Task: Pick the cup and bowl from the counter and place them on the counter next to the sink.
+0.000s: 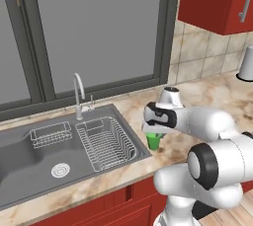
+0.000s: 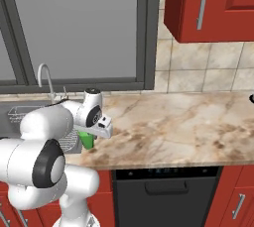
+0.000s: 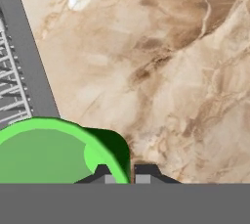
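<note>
Evidently ready for release, the tool pinches the rim of the green cup, its fingers nearly closed on it, at lower left, over the desk beside the sink.

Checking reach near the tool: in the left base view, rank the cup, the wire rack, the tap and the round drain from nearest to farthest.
1. cup, under the tool
2. wire rack, right basin
3. tap, behind the sink
4. round drain, left basin
</note>
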